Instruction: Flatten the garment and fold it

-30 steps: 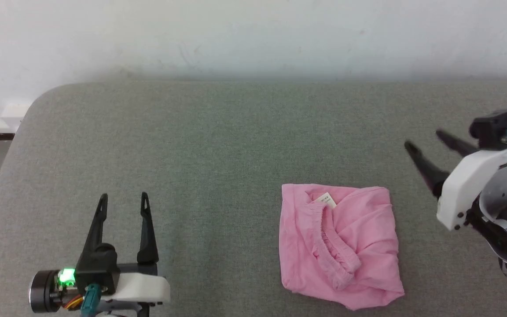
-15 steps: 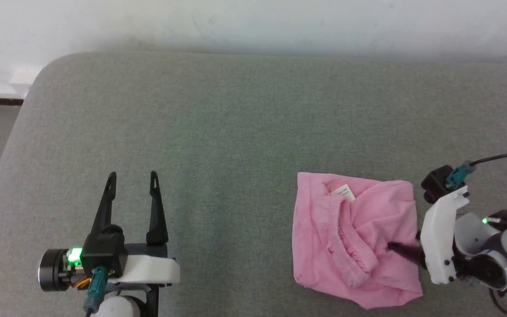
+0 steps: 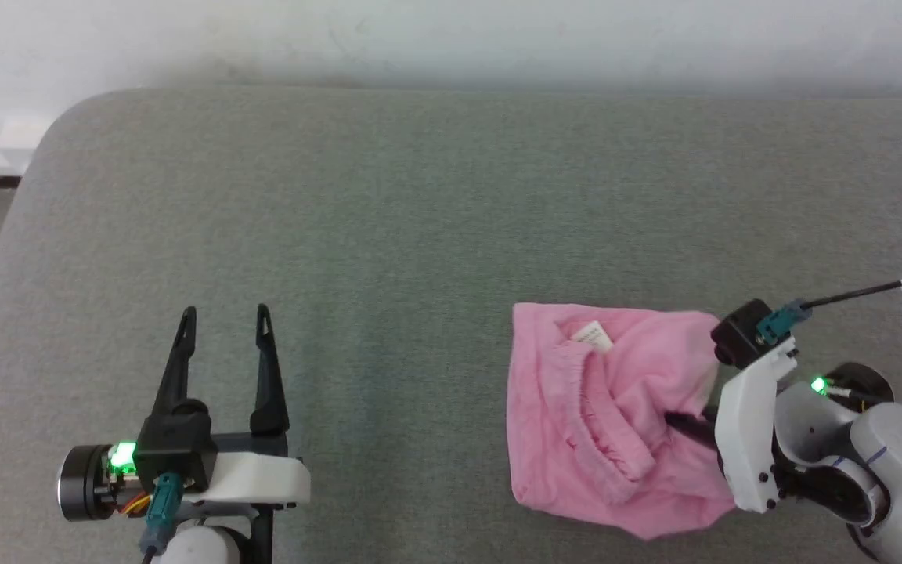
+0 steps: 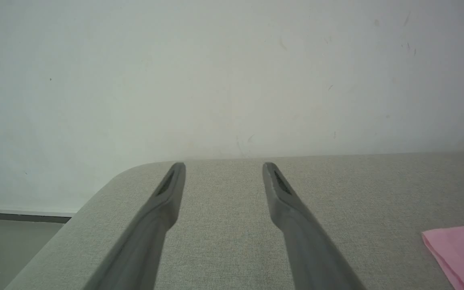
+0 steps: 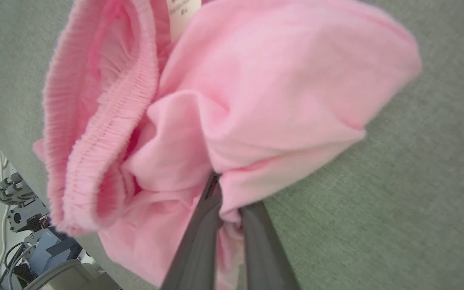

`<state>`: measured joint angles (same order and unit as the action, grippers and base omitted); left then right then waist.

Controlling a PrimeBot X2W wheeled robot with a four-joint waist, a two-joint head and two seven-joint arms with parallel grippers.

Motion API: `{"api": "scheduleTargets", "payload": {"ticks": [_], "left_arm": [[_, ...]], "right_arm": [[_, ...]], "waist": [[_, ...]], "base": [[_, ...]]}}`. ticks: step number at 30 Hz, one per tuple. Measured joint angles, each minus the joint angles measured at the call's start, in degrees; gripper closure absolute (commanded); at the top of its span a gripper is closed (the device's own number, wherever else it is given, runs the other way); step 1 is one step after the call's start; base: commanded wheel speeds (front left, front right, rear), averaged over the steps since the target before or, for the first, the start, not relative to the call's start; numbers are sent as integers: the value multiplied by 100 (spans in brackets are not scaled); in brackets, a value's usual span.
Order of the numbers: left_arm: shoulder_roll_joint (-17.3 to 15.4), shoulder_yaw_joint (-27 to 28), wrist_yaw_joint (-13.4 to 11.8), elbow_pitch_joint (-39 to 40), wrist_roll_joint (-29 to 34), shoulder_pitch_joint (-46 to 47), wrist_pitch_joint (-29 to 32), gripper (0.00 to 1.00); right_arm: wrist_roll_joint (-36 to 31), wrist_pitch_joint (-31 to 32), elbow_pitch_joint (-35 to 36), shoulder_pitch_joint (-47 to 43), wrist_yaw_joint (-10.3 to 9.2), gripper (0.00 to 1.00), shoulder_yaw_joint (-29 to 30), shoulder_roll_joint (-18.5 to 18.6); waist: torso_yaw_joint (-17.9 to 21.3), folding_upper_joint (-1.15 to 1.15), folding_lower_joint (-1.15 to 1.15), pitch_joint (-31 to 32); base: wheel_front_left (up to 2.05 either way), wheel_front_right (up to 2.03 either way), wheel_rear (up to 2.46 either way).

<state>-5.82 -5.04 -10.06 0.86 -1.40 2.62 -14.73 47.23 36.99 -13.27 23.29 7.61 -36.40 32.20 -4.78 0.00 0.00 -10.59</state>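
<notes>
**Right arm has the cloth, left arm waits across the surface**

The grey padded surface (image 3: pixel 420 235) runs wide across the head view, and the garment (image 3: pixel 600 439) sits on its right half, towards the near edge, bunched into a rough square. It's nowhere near flat.

The right gripper (image 3: pixel 682 423) comes in from the garment's right edge, and the wrist view shows its fingers drawn narrow with a fold of pink cloth pinched between them. From that pinch the bulk of the garment lies to the left. Over on the left, the left gripper (image 3: pixel 225 311) hovers with its fingers wide and nothing between them, well apart from the cloth, so the right arm is clearly the nearer one.

The gathered waistband (image 3: pixel 588 423) runs far-to-near down the bundle, curling at its near end. The white label (image 3: pixel 592 335) peeks out at the far edge. My read is that spreading calls for a pull rightward, across that waistband line.
</notes>
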Motion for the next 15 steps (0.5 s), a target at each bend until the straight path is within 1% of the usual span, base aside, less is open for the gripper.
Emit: {"api": "scheduleTargets", "payload": {"ticks": [4, 9, 12, 15], "left_arm": [[-26, 105, -4, 44, 0, -61, 0, 0], [-131, 267, -14, 158, 0, -101, 0, 0], [-178, 359, -62, 265, 8, -66, -1, 0], [-264, 463, -77, 355, 43, 104, 0, 0]], "right_arm": [[-92, -247, 528, 298, -1, 100, -169, 243], [-298, -289, 1133, 816, -1, 100, -249, 667], [-299, -279, 1261, 975, -1, 100, -177, 891], [-459, -290, 1204, 1128, 0, 100, -57, 1149]], "waist": [[254, 0, 0, 48], [679, 0, 0, 6], [964, 0, -1, -82], [1237, 0, 0, -242]], "base": [[0, 0, 0], [0, 0, 0], [0, 0, 0], [0, 0, 0]]}}
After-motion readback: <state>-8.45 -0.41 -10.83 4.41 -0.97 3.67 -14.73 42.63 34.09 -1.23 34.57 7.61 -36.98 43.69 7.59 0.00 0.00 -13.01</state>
